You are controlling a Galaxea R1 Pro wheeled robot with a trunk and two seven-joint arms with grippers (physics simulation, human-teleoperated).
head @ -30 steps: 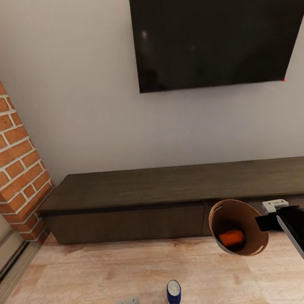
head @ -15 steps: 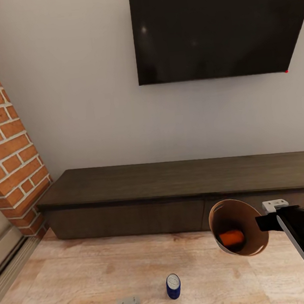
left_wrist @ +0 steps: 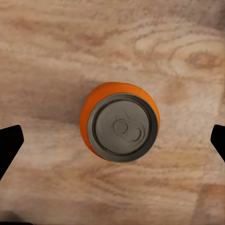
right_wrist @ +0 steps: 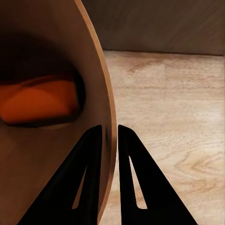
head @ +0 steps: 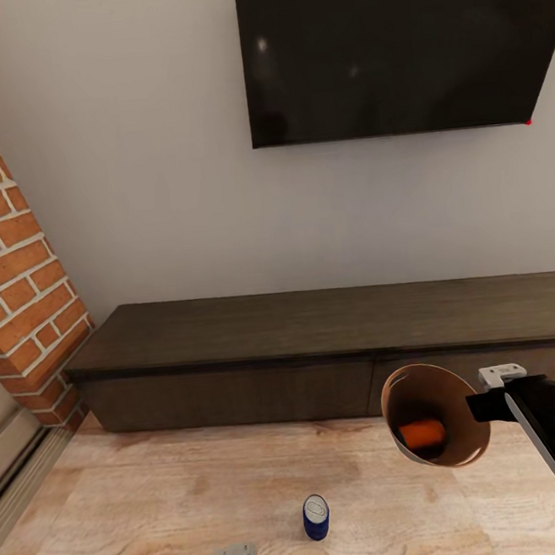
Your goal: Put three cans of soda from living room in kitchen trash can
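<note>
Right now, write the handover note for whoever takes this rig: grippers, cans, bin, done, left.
Right gripper: shut on the rim of the trash can, held up and tilted, mouth toward the camera.
Left gripper: open, pointing down over an upright orange can on the wood floor, not touching it.
Done: one orange can in the bin.
Left: grasp the can under the left gripper, then the upright blue can on the floor before the dark cabinet; bin both, then carry the bin to the kitchen.

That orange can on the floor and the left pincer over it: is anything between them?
No. In the left wrist view, the orange can stands upright on bare wood floor, nothing between it and the open left pincer.
</note>
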